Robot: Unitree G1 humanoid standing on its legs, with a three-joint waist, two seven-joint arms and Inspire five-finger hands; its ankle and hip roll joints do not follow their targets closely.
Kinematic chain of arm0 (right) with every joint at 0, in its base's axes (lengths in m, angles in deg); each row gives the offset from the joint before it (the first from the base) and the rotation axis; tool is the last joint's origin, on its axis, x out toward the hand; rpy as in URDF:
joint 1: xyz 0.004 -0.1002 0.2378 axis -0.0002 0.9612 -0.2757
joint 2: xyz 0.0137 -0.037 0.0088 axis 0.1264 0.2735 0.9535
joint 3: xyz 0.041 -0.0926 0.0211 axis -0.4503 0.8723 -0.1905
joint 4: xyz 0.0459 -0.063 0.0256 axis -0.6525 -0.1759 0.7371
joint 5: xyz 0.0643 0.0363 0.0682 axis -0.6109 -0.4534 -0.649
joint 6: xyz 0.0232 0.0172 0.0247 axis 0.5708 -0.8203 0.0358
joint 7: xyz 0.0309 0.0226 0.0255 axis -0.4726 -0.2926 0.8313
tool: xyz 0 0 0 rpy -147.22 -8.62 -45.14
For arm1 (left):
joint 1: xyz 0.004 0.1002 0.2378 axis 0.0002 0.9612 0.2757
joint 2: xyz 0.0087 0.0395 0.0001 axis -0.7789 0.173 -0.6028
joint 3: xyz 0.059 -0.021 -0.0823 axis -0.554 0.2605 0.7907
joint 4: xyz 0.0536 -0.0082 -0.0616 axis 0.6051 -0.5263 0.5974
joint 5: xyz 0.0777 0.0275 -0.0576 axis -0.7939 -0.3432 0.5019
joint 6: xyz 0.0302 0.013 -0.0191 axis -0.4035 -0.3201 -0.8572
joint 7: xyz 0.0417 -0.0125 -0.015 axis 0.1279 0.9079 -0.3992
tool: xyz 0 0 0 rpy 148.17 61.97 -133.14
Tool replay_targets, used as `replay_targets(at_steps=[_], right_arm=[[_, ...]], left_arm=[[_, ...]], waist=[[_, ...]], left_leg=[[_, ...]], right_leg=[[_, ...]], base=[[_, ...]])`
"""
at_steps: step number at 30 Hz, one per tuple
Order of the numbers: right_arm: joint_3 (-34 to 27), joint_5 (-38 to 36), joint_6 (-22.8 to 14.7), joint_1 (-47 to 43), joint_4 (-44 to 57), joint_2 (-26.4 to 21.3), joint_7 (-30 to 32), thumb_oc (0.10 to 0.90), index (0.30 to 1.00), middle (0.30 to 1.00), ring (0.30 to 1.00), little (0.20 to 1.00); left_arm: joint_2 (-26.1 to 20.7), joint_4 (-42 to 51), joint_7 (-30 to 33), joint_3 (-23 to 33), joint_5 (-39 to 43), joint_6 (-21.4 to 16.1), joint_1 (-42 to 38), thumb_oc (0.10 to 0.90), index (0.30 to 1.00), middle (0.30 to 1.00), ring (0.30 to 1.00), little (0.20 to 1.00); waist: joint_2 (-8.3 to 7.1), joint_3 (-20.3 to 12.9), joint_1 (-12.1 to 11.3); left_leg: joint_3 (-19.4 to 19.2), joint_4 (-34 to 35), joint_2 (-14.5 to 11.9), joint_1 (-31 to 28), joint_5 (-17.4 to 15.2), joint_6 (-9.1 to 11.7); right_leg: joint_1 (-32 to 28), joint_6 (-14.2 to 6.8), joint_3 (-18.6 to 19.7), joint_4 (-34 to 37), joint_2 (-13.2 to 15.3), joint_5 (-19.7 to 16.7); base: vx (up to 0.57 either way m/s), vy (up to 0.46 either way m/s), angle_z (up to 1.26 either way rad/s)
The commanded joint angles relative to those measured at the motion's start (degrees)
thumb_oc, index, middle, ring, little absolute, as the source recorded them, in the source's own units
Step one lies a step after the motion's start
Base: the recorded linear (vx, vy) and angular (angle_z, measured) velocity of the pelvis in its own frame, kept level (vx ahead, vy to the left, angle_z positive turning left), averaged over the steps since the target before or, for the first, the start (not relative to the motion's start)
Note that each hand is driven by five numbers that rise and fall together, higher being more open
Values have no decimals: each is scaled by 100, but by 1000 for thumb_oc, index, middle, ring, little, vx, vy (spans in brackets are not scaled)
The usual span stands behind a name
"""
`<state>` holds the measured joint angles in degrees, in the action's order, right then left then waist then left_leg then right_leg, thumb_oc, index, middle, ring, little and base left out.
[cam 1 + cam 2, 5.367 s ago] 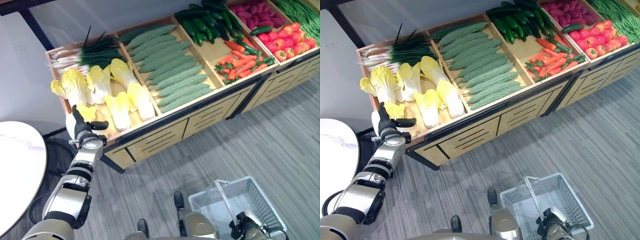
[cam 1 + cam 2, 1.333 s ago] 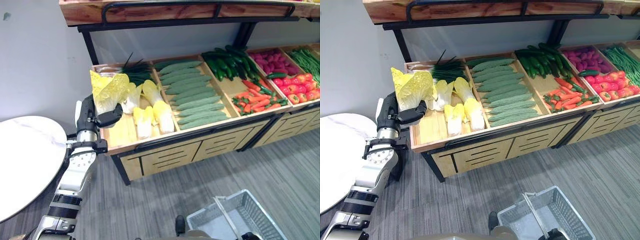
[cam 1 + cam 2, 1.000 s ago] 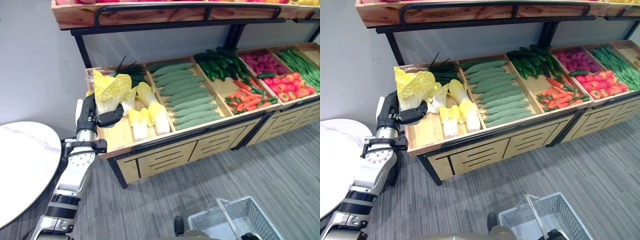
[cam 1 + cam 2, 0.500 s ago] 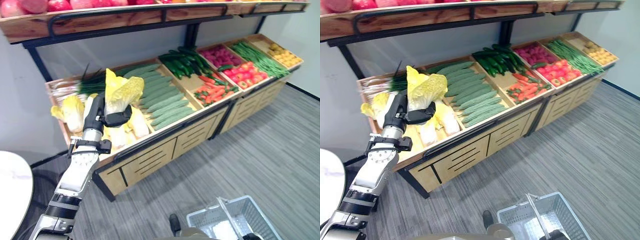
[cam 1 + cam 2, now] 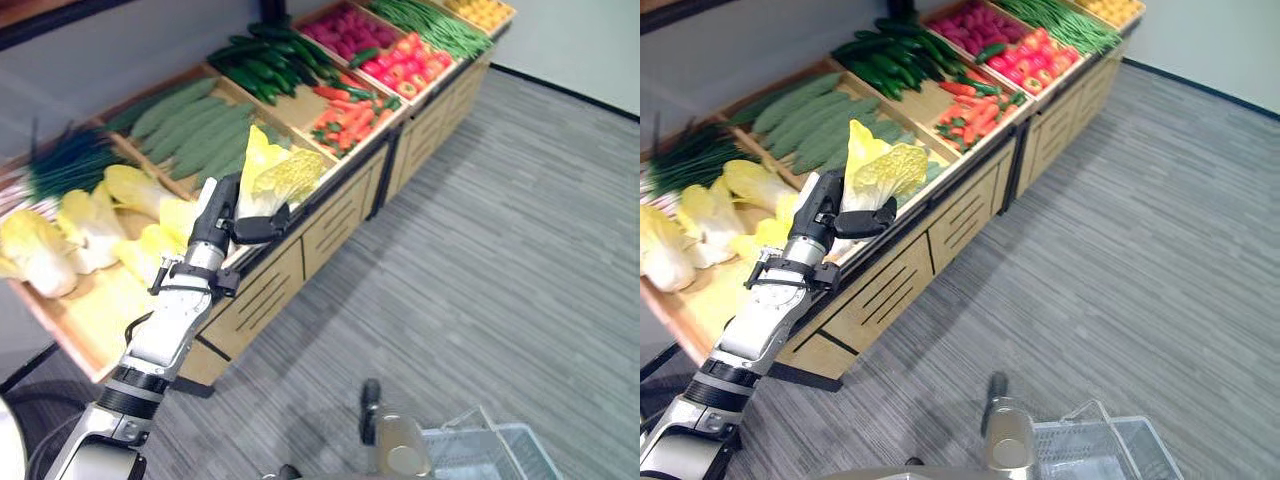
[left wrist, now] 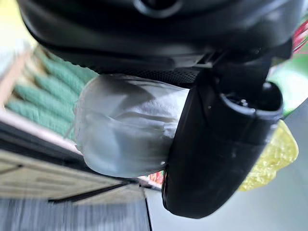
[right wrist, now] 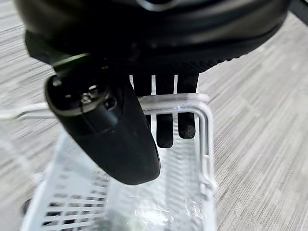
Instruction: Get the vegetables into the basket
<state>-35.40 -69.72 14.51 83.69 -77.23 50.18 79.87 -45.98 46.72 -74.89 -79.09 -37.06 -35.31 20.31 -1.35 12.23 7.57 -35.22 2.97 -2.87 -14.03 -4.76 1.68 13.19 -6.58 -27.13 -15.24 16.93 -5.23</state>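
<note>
- Left robot hand [image 5: 222, 222] is clenched round a cabbage [image 5: 272, 180], held up in the air over the front edge of the wooden stand [image 5: 330, 215].
- Right robot hand [image 7: 120, 130] has its fingers hooked over the handle [image 7: 168, 100] of the basket [image 5: 1110, 447], low above the floor [image 5: 520, 230].
- More cabbages [image 5: 90, 225] lie in the stand's bin, cucumbers [image 5: 200, 125] alongside.

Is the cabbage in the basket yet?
No. The left hand holds the cabbage up by the shelf; the basket hangs from the right hand, low above the floor.
</note>
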Motion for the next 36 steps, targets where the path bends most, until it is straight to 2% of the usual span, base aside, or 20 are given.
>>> replay_targets(at_steps=[1, 2, 4, 7, 9, 12, 14, 15, 16, 17, 18, 19, 20, 21, 23, 25, 31, 36], right_arm=[[644, 208, -48, -442, 101, -587, 240, 400, 300, 300, 300, 300], [679, 258, -63, -483, 156, -559, 246, 400, 300, 300, 300, 300], [713, 284, -62, -494, 212, -511, 235, 400, 300, 300, 300, 300], [734, 276, -46, -388, 310, -387, 275, 400, 300, 300, 300, 300], [688, 160, -63, -270, 305, -280, 334, 400, 300, 300, 300, 300], [682, 16, -103, -126, 321, -269, 392, 400, 300, 300, 300, 300], [742, -40, -102, -139, 282, -298, 394, 400, 300, 300, 300, 300], [869, -58, -116, -256, 323, -412, 409, 400, 300, 300, 300, 300], [1046, -15, -109, -502, 323, -531, 370, 400, 300, 300, 300, 300], [1126, 34, -109, -605, 334, -597, 317, 400, 300, 300, 300, 300], [1103, 74, -137, -590, 389, -718, 301, 400, 300, 300, 300, 300], [1113, 71, -149, -607, 431, -763, 286, 400, 300, 300, 300, 300], [1151, 88, -164, -660, 461, -792, 263, 400, 300, 300, 300, 300], [1221, 91, -181, -765, 463, -792, 263, 400, 300, 300, 300, 300], [1197, 84, -198, -736, 427, -741, 256, 400, 300, 300, 300, 300], [1095, 68, -197, -571, 474, -661, 240, 400, 300, 300, 300, 300], [1111, 43, -152, -467, 420, -204, 215, 400, 300, 300, 300, 300], [1139, 28, -105, -504, 382, -102, 185, 400, 300, 300, 300, 300]], left_arm=[[-416, 472, 197, 603, -44, -547, -577, 400, 300, 300, 300, 300], [-408, 493, 192, 677, -67, -529, -451, 400, 300, 300, 300, 300], [-443, 543, 175, 787, -107, -503, -320, 400, 300, 300, 300, 300], [-386, 645, 165, 902, -67, -486, -94, 400, 300, 300, 300, 300], [-252, 606, 165, 859, -77, -474, -75, 400, 300, 300, 300, 300], [-216, 618, 171, 844, -61, -481, -84, 400, 300, 300, 300, 300], [-250, 659, 193, 902, 43, -480, -21, 400, 300, 300, 300, 300], [-268, 712, 228, 906, 45, -500, -18, 400, 300, 300, 300, 300], [-229, 793, 296, 968, 69, -535, 95, 400, 300, 300, 300, 300], [-199, 837, 283, 1080, 48, -527, 215, 400, 300, 300, 300, 300], [-217, 911, 266, 1104, 32, -579, 277, 400, 300, 300, 300, 300], [-219, 910, 264, 1116, 50, -597, 282, 400, 300, 300, 300, 300], [-228, 903, 304, 1157, 20, -619, 280, 400, 300, 300, 300, 300], [-216, 953, 317, 1181, 3, -635, 309, 400, 300, 300, 300, 300], [-190, 999, 267, 1161, -45, -599, 347, 400, 300, 300, 300, 300], [-253, 1168, 228, 1234, -161, -552, 464, 400, 300, 300, 300, 300], [-311, 1234, 197, 1227, -287, -506, 441, 400, 300, 300, 300, 300], [-402, 1143, 111, 1017, -317, -408, 372, 400, 300, 300, 300, 300]], waist=[[-207, -319, -96], [-242, -353, -94], [-268, -393, -69], [-278, -443, 82], [-253, -510, 189], [-140, -575, 266], [-36, -526, 162], [-99, -328, -77], [-282, -130, -354], [-284, -113, -458], [-215, -110, -512], [-185, -99, -615], [-168, -50, -762], [-170, -10, -870], [-113, -123, -765], [-158, -307, -732], [-447, -379, -778], [-558, -521, -747]], left_leg=[[164, -491, -207, 188, -340, -1], [21, -478, -200, 134, -337, 6], [-75, -435, -201, 55, -338, 25], [-99, -376, -279, -88, -291, 165], [-97, -436, -429, -125, -259, 270], [-47, -819, -925, -151, -75, 569], [284, -2073, -1664, 197, 731, 1068], [1000, -3031, -1865, 653, 1290, 1155], [2110, -3393, -1188, 1511, 918, 680], [2303, -2594, -1101, 1714, 627, 528], [2155, -1440, -1104, 1916, 721, 609], [2261, -1007, -983, 1896, 878, 655], [2638, -737, -827, 1959, 1070, 674], [3138, -798, -721, 1940, 936, 679], [2981, -415, -776, 1709, 909, 670], [2767, 63, -697, 1272, 883, 588], [2486, 160, -410, 1028, 684, 375], [2386, 202, -273, 857, 519, 258]], right_leg=[[-726, -474, -354, 278, 451, -174], [-769, -497, -559, 344, 481, -238], [-801, -495, -613, 485, 435, -292], [-819, -532, -394, 883, 224, -400], [-966, -467, -206, 1164, -13, -277], [-1091, -225, -93, 1215, -401, 8], [-1302, 156, 41, 1314, -966, 422], [-1518, 397, 246, 1474, -1260, 592], [-1585, 450, 418, 1640, -1164, 531], [-1667, 228, 669, 1777, -1113, 482], [-1719, 51, 747, 1820, -1045, 464], [-1739, 19, 840, 1783, -1029, 479], [-1774, 18, 975, 1777, -1042, 497], [-1761, 0, 1158, 1726, -1033, 508], [-1809, -51, 1203, 1815, -1012, 500], [-1885, -146, 1230, 1848, -923, 435], [-1864, -342, 1404, 1783, -652, 329], [-1838, -463, 1545, 1789, -527, 237]], base=[[-10, -44, -153], [28, -14, -156], [57, -75, -87], [127, -174, -82], [147, -236, -27], [182, -289, -43], [246, -453, -57], [117, -321, -107], [168, -92, -146], [244, 215, -185], [361, 270, -253], [285, 227, -195], [165, 105, -132], [117, 89, -70], [154, 142, -156], [227, 220, -26], [83, 160, 15], [48, 103, 9]])
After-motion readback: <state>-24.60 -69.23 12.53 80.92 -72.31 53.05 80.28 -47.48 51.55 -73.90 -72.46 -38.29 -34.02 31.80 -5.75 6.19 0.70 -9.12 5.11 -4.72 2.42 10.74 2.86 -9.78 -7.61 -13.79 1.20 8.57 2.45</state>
